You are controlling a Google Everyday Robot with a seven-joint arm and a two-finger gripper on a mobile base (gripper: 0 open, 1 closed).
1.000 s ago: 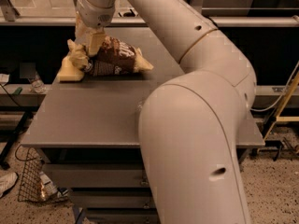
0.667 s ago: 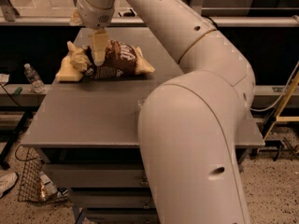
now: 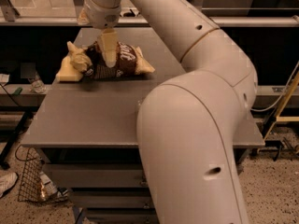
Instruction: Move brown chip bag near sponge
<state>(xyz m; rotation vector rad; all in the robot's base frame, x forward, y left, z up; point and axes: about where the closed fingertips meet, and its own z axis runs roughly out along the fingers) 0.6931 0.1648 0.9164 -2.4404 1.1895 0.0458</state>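
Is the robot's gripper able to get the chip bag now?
Probably yes. The gripper hangs right over the brown chip bag, with nothing between them. The sponge lies beside the bag, out of the way.

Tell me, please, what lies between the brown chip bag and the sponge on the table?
Nothing, in the camera view: the brown chip bag lies right against the sponge, with no gap showing. The gripper is over the bag's middle.

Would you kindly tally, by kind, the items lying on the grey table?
Brown chip bag: 1
Sponge: 1
Total: 2
Both lie at the far left of the table; the gripper is down at the bag's middle.
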